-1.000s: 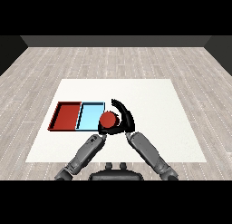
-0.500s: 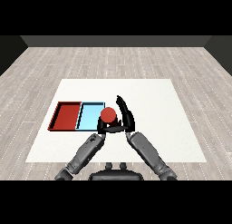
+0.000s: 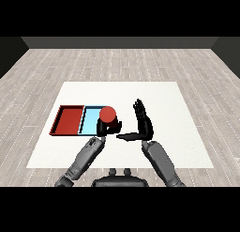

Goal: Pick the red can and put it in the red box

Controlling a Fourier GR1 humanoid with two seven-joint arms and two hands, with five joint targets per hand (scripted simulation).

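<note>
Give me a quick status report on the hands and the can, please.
Left hand curled round the red can, at the blue tray's right end. Right hand open, apart from the can. Red tray left of the blue one; nothing in it.

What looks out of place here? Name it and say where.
Nothing stands out. The red can is upright in the left hand, at the right edge of the light blue tray, not yet in the red tray. The right hand is open beside it. Nothing is spilled or damaged.
</note>
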